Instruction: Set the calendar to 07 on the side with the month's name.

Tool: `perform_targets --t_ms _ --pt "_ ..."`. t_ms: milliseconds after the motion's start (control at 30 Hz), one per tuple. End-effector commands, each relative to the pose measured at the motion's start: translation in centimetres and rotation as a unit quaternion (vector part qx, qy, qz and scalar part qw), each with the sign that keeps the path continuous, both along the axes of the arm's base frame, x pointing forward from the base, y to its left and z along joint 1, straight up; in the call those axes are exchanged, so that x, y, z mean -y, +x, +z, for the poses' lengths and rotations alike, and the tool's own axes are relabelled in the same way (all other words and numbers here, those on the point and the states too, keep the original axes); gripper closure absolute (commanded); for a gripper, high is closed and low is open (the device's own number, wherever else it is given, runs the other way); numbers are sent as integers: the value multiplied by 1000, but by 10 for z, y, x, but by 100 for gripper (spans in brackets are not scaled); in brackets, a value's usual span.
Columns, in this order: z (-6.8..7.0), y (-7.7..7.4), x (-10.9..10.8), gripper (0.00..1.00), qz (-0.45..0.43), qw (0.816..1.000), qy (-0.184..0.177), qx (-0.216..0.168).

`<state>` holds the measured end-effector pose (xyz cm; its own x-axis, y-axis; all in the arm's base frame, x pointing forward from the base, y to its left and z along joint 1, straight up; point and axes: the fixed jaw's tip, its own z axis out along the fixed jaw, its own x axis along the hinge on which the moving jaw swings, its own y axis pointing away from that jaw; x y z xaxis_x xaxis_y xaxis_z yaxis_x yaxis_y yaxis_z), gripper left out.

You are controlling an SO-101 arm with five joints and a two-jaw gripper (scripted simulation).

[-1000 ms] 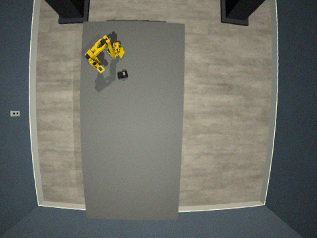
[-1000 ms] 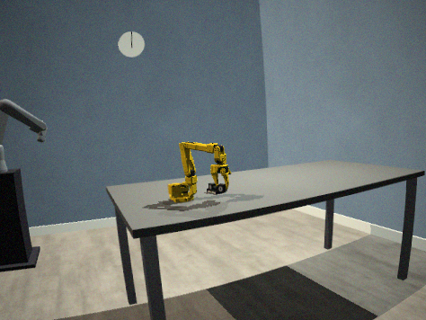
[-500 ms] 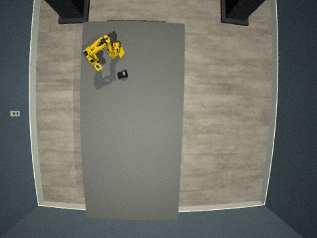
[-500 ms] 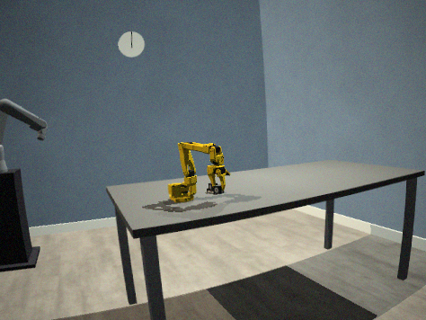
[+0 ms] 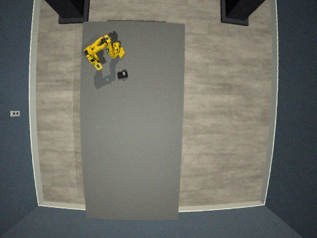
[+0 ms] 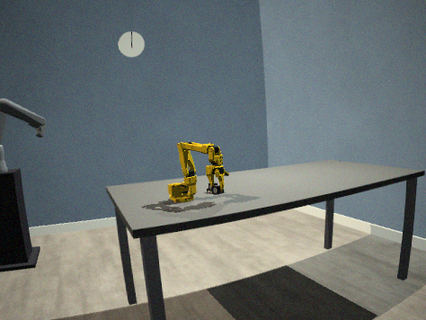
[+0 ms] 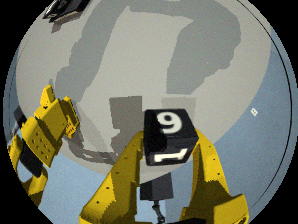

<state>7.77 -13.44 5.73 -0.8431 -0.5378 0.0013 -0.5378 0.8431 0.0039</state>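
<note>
My gripper (image 7: pixel 169 152) (image 5: pixel 118 51) (image 6: pixel 217 176) is shut on a black digit cube (image 7: pixel 170 129) and holds it clear of the grey table (image 5: pixel 134 140) (image 6: pixel 288 184). In the wrist view the cube's top face shows a white 9, and the face toward the camera shows a white digit that I cannot read for certain. The small black calendar tray (image 5: pixel 120 74) (image 7: pixel 69 3) (image 6: pixel 210 191) lies on the table a short way from the gripper, with something light-marked inside it. I cannot make out the second cube clearly.
The arm's yellow base (image 5: pixel 91 55) (image 6: pixel 180 191) stands near the table's far left corner. The table edge runs close behind the base. Dark stands (image 5: pixel 71 10) (image 6: pixel 11 216) are on the floor beyond the table.
</note>
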Motion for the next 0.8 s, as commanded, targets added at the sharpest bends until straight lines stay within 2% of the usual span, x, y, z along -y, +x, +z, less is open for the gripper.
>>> perform_targets --t_ms 0,767 --pt "5 1 4 100 1 1000 -22 13" --pt "-1 1 4 100 1 1000 -22 13"
